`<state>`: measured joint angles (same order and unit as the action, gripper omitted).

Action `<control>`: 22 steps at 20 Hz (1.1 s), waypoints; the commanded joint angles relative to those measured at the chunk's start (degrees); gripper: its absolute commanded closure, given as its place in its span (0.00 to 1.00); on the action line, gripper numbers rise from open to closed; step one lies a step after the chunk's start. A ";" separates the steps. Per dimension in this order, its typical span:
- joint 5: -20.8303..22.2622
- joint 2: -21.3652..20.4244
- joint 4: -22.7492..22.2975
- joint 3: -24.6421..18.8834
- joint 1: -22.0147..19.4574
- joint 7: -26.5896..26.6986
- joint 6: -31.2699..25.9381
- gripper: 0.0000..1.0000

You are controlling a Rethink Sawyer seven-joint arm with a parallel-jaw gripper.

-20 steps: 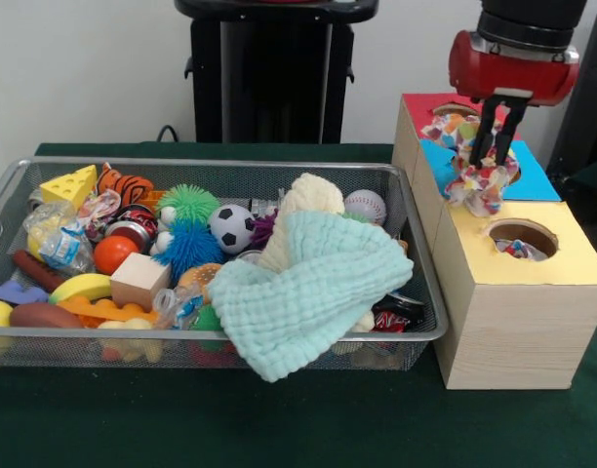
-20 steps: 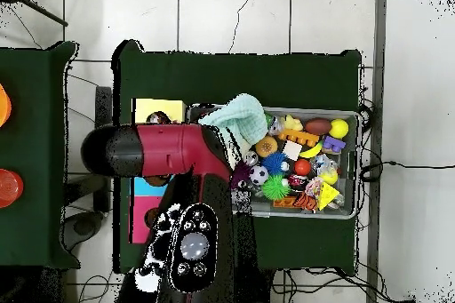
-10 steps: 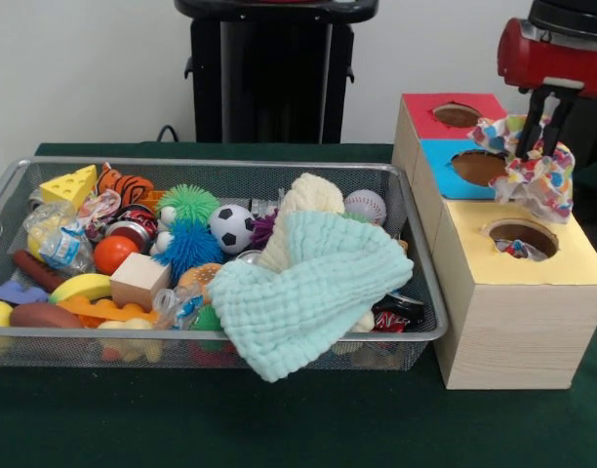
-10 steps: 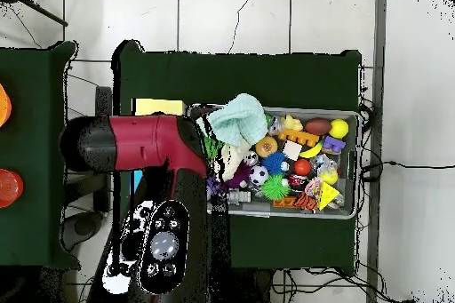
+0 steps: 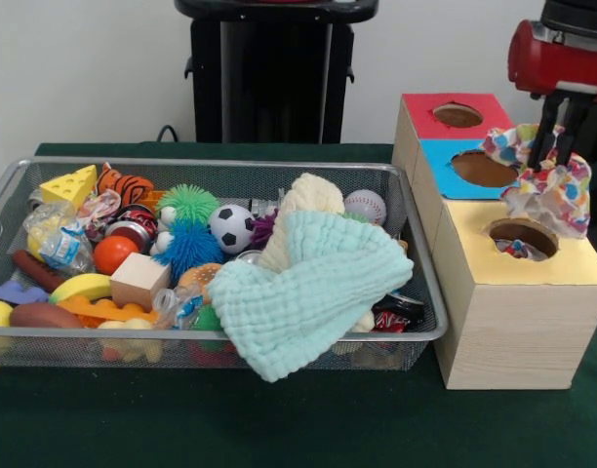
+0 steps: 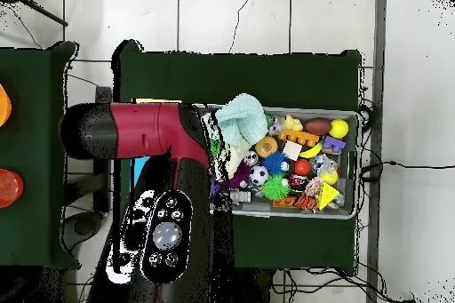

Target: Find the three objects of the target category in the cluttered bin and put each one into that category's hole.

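The gripper [image 5: 556, 156] hangs from the red and black arm [image 6: 142, 135] with its dark fingers [image 5: 546, 136] pinched on a multicoloured patterned cloth [image 5: 550, 183], which bunches around the fingertips and droops below them. The cloth hangs just above the far right edge of the yellow section [image 5: 533, 268] of the wooden sorting box; its lowest fold sits beside and slightly over the round hole [image 5: 522, 237] in that section, where a scrap of similar patterned fabric shows inside. Behind and to the left of the gripper, as the front view shows it, lie the blue section's hole [image 5: 482, 168] and the red section's hole [image 5: 457, 115].

Well to the left of the gripper sits the wire mesh bin [image 5: 416, 255], full of clutter. A mint-green knitted cloth [image 5: 303, 291] drapes over its near rim, with a cream fuzzy cloth [image 5: 306, 200] just behind it. A soccer ball [image 5: 231, 227], a baseball [image 5: 365, 206], a green spiky ball [image 5: 189, 203] and a cheese wedge [image 5: 70, 184] lie farther left.
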<state>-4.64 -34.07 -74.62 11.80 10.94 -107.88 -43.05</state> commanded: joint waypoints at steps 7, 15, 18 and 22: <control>-0.59 5.32 -2.01 -2.51 -4.78 -9.44 0.99 1.00; -0.13 5.43 -6.52 -2.67 -5.50 -10.33 7.14 1.00; 0.01 5.70 -8.28 -2.03 -4.75 -11.68 9.22 1.00; -0.39 6.81 -8.83 -1.07 -2.67 -13.96 11.01 1.00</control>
<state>-4.65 -30.43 -76.43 11.94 7.26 -107.88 -35.18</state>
